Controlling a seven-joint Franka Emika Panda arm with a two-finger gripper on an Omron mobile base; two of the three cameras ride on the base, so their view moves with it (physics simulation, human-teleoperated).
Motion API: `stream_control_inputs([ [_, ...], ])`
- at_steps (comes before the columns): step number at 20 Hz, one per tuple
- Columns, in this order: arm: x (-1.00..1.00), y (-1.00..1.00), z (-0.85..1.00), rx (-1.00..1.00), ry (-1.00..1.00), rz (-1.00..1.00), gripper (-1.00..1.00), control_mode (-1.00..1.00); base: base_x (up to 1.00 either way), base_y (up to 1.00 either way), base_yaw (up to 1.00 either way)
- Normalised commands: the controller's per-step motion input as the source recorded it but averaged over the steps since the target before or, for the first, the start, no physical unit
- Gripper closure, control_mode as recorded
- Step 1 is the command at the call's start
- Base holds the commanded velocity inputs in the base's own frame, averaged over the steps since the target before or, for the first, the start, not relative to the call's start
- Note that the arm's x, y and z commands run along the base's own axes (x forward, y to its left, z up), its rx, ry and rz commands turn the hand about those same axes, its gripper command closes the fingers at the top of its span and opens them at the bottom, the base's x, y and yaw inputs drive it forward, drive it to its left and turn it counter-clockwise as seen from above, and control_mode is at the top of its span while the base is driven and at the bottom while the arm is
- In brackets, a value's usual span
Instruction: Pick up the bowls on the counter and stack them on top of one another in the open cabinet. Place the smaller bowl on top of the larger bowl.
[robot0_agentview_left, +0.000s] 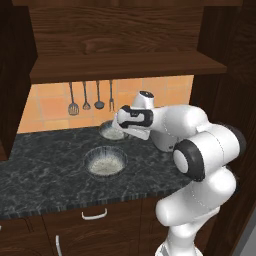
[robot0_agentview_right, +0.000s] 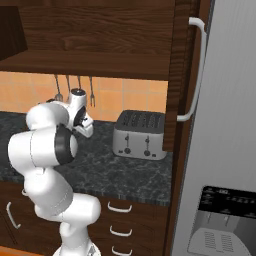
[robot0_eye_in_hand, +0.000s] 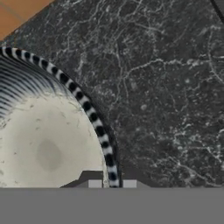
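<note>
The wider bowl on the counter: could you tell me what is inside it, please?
The wider bowl holds nothing, showing only its pale speckled inside. Behind it, the narrower bowl is partly covered by the robot's hand, so its inside cannot be fully checked.

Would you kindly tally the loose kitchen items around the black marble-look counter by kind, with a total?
Dark grey-blue ribbed bowls: 2, the wider bowl in front and the narrower bowl behind it, beneath the robot's hand.
Silver metal toaster: 1.
Dark hanging utensils on the orange tiled wall: 4, such as the slotted turner.
Total: 7.
</note>
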Motion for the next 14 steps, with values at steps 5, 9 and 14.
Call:
stream_control_inputs([
  [5,-0.46,0.09,-0.08,0.02,0.09,0.0,1.0,-1.0,0.0,0.0,0.0],
  [9,-0.39,0.18,-0.08,0.0,0.05,0.0,1.0,-1.0,0.0,0.0,0.0],
  [14,-0.46,0.29,0.0,0.0,0.03,0.0,1.0,-1.0,0.0,0.0,0.0],
])
